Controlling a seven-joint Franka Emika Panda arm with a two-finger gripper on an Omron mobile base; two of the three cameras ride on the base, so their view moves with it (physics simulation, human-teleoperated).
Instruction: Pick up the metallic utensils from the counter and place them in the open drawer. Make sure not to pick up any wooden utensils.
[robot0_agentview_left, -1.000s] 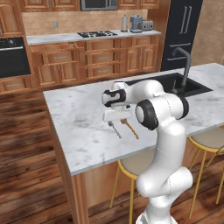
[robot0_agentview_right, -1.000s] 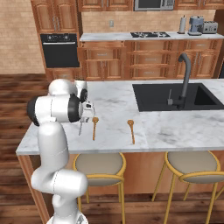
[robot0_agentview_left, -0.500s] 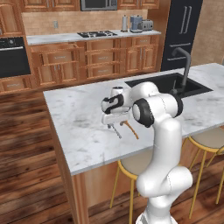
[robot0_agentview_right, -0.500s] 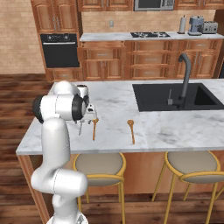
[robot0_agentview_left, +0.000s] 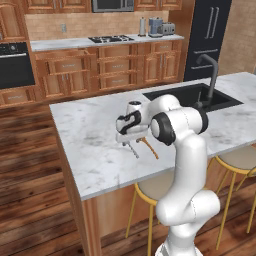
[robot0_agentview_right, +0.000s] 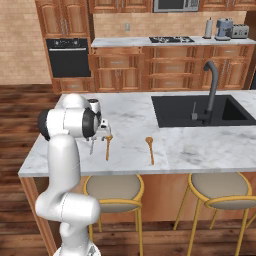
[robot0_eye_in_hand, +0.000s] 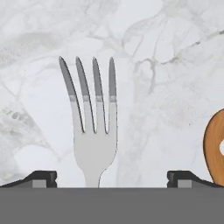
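One fork: the all-silver fork (robot0_eye_in_hand: 94, 144) lay flat on the marble counter (robot0_agentview_left: 90, 135), tines pointing away from the hand, its neck running down between the two dark fingertips in the hand view.
Gripper: the gripper (robot0_eye_in_hand: 112, 178) stood with its jaws spread wide and nothing between them gripped. One fingertip sat well to each side of the fork's neck, neither touching it.
What changed: over the last second the hand (robot0_agentview_left: 130, 131), already over the utensils, had only edged down slightly above the same spot.
Meaning for the task: the approach looked finished, and the hand was lined up on a metal piece rather than a wooden one. Closing and lifting were not yet done.
Wooden spoons: one wooden spoon (robot0_eye_in_hand: 214, 148) lay just beside the fork, its bowl close to one fingertip. A second spoon (robot0_agentview_right: 150, 150) lay farther along toward the sink.
Risk: the jaws were open wide enough that a drift sideways might catch the near spoon's bowl.
Open drawer: the open drawer (robot0_agentview_right: 114, 51) seemed to be in the far cabinet run by the oven, well apart from the fork, though it was small at that distance.
Progress: I judged it early, with nothing yet carried.
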